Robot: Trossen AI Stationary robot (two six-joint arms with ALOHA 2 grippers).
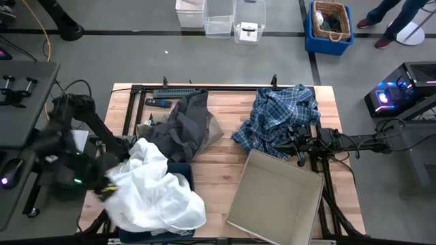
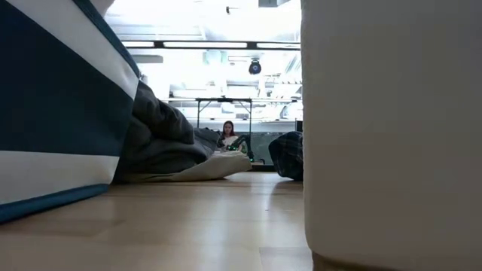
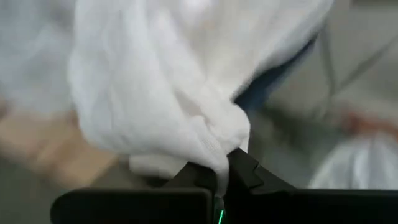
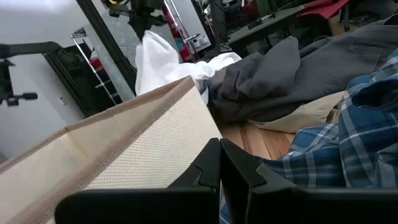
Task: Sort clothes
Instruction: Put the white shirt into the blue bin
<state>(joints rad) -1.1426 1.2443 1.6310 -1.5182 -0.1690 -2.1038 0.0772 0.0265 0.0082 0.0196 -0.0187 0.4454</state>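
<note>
The white shirt [image 1: 158,194] lies heaped over the dark blue bin [image 1: 182,170] at the table's near left. My left gripper [image 1: 107,186] is shut on the shirt's left side. The dark grey garment [image 1: 184,126] lies on the table at the far middle, over the tan garment [image 1: 214,131]. The blue-and-white plaid shirt [image 1: 279,117] lies at the far right. My right gripper [image 4: 221,155] is shut and empty just above the plaid shirt's near edge, beside the tan cardboard box [image 1: 276,197]. I see no small white piece. My left gripper pinches a gathered bunch of the white shirt [image 3: 219,157] between its two fingers, several layers drawn into a knot-like fold. The cloth spreads out beyond the fingertips. The rest of the shirt [image 1: 167,204] lies on the bin.
The open cardboard box takes up the near right; its wall fills the low view's right side [image 2: 392,135]. Dark tools [image 1: 158,103] lie at the table's far left edge. Bare wood [image 1: 218,167] shows between bin and box.
</note>
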